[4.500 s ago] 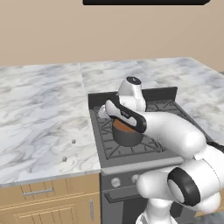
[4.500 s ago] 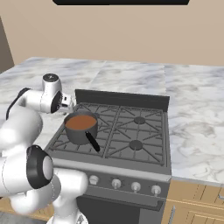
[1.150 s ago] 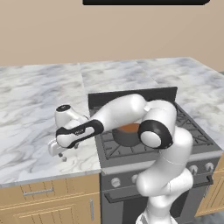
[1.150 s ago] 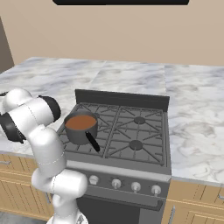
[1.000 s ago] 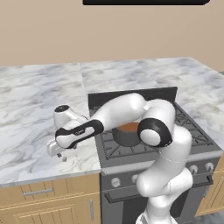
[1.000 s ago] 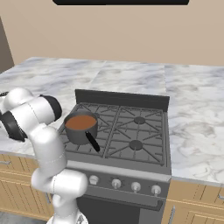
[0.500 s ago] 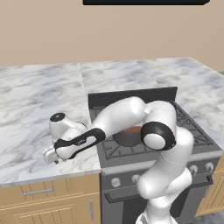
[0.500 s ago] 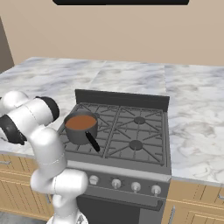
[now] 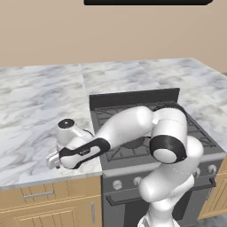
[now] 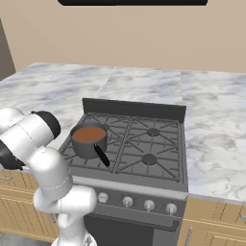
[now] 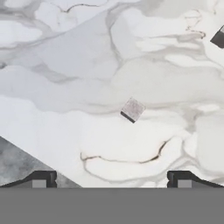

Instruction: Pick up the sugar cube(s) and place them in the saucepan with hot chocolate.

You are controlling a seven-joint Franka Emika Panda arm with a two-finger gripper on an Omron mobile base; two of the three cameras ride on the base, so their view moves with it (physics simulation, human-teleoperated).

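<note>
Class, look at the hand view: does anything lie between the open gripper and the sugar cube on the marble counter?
Nothing visible does. The sugar cube lies alone on bare marble counter, centred ahead of the open gripper. A second cube sits off at the edge.

Arm: stretched out low to the left, bent at the elbow.
Hand: tipped down, close to the surface under it.
Gripper [image 11: 112, 179]: spread wide apart, holding nothing.
Fingertips [image 11: 41, 178]: two small dark ends.

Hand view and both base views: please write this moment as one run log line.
gripper: open, above marble counter | sugar cube: on counter, between the fingertips' line, not held | saucepan: on stove, holds brown liquid
</note>
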